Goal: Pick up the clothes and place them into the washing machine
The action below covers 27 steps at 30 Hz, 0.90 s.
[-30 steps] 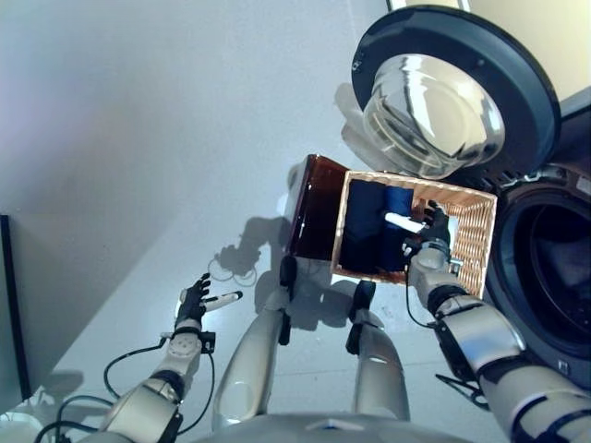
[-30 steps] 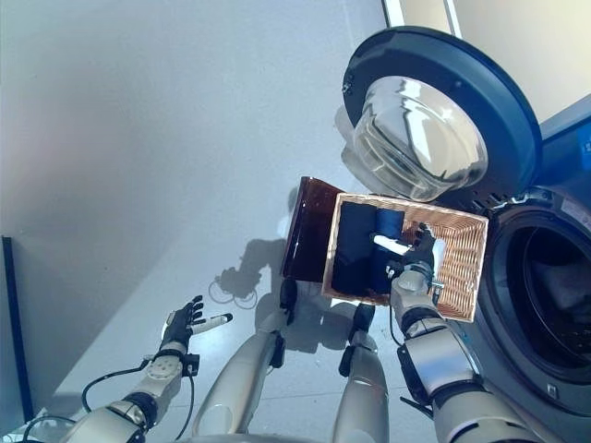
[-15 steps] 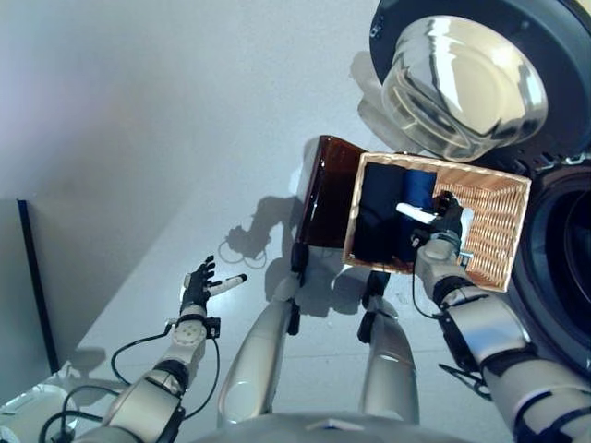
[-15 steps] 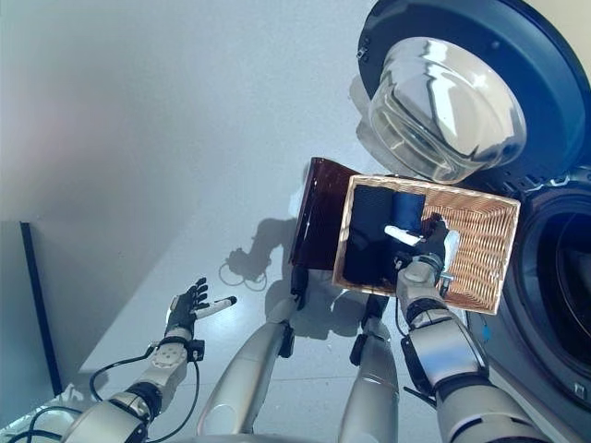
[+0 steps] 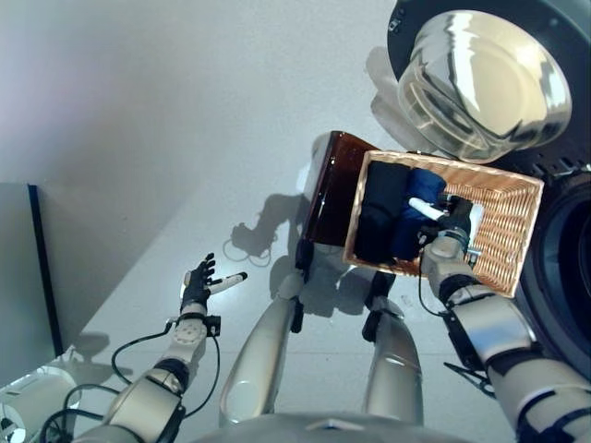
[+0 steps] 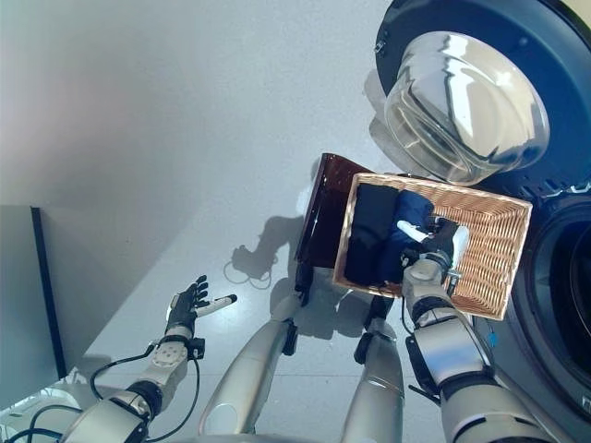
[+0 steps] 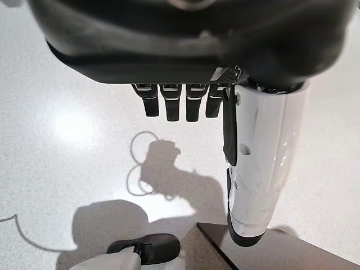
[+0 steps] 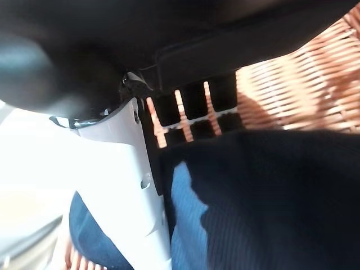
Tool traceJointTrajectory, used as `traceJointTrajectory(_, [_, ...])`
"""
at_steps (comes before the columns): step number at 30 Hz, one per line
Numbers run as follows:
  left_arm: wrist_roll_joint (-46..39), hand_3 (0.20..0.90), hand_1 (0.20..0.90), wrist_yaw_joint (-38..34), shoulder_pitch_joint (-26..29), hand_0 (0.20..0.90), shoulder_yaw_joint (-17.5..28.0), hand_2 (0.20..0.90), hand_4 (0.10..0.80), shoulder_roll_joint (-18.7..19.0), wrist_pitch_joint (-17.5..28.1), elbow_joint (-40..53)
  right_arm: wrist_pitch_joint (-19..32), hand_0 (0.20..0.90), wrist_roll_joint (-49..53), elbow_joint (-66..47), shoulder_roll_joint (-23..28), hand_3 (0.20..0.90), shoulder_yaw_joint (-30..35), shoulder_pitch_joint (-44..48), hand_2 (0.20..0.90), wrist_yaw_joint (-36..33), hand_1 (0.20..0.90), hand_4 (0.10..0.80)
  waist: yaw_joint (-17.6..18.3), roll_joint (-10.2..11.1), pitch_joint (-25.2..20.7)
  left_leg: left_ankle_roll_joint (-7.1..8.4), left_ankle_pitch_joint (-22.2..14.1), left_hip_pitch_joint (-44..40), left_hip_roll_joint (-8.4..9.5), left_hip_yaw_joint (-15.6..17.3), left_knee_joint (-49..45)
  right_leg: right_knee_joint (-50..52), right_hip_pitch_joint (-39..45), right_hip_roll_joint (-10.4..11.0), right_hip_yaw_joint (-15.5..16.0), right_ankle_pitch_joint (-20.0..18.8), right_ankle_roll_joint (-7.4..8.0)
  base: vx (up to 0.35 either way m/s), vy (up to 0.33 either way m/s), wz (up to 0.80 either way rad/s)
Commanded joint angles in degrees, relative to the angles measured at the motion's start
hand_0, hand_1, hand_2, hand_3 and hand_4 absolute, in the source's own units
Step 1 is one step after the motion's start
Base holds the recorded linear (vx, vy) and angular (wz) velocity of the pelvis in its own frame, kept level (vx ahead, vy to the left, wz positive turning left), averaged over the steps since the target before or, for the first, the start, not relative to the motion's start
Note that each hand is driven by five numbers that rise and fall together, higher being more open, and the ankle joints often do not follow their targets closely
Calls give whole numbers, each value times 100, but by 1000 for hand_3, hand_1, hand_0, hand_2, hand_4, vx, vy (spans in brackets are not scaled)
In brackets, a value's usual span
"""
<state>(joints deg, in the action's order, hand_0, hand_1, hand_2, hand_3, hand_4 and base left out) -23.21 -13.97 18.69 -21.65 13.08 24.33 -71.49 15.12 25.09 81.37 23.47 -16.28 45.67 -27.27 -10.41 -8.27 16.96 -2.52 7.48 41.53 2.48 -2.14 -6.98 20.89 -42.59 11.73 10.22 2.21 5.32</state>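
A wicker basket stands on the floor in front of the washing machine. It holds folded dark navy clothes and a blue garment. My right hand is inside the basket, closing. Its fingers reach over the dark cloth toward the wicker wall. Its white-covered thumb lies on the blue cloth. My left hand hovers open over the floor at the lower left, holding nothing. The washer's round door is swung open, and the dark drum opening is at the right edge.
A glossy dark brown box stands against the basket's left side. A grey panel with a dark edge stands at the far left, with a white round object on the floor below it. Pale floor lies between the left hand and the basket.
The camera has shifted, so the whole scene sits further right and up. My right hand stays in the basket over the clothes. My left hand is still open.
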Motion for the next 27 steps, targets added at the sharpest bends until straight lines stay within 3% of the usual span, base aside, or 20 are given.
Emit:
traceJointTrajectory(1, [-46, 900, 900, -296, 57, 900, 99, 900, 800, 177, 205, -230, 271, 200, -101, -108, 221, 200, -77, 243, 200, -59, 200, 300, -69, 81, -129, 400, -432, 372, 191, 109, -433, -981, 536, 73, -262, -518, -4, 0, 7, 4])
traceJointTrajectory(11, [9, 900, 900, -245, -58, 900, 101, 900, 800, 180, 215, -258, 314, 200, 53, -281, 247, 200, 220, -210, 200, 7, 200, 300, 56, 95, -173, 374, -489, 177, 146, 234, -471, -981, 606, 44, -433, -547, -4, -9, 10, -2])
traceJointTrajectory(22, [-109, 900, 900, -57, -313, 900, 94, 900, 800, 82, 246, -177, 576, 200, 560, -751, 269, 200, 996, -1035, 200, 103, 200, 300, 437, 131, -343, 338, -508, -415, 12, 477, -204, -1271, 928, -49, -746, -682, 12, -23, 7, -24])
traceJointTrajectory(27, [-183, 900, 900, -68, -468, 900, 75, 900, 800, 20, 367, 6, 1073, 200, 983, -1631, -21, 200, 1542, -1508, 200, -44, 200, 300, 658, 170, -385, 325, -521, -558, -87, 611, -185, -1301, 944, -156, -909, -687, -1, -20, -11, -28])
